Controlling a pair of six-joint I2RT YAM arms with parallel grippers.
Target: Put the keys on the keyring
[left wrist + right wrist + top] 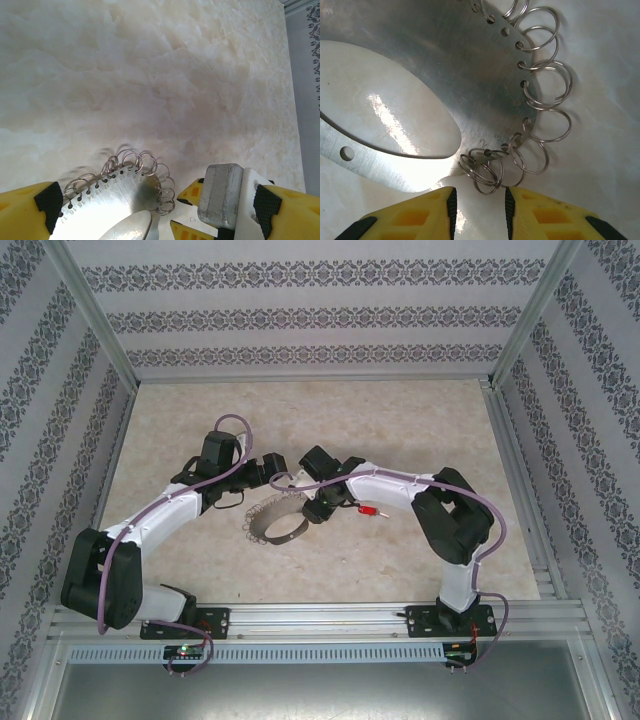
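The keyring [276, 524] is a silver hoop fringed with small split rings, lying mid-table between both arms. The key [372, 510], tiny with a red head, rests on the table right of the hoop, beside the right forearm. My left gripper [268, 473] hangs over the hoop's far edge. In the left wrist view its jaws stand wide apart, with the keyring [107, 192] between them and close to the left pad. My right gripper [480, 206] is open, its fingertips straddling the small rings [482, 170] on the keyring's [445, 55] rim without closing on them.
The beige marbled tabletop [420, 430] is ringed by patterned walls and aluminium posts [95, 315]. A metal rail [320, 618] runs along the near edge. The right gripper's yellow fingertips [191, 192] and grey block [222, 192] crowd the left wrist view.
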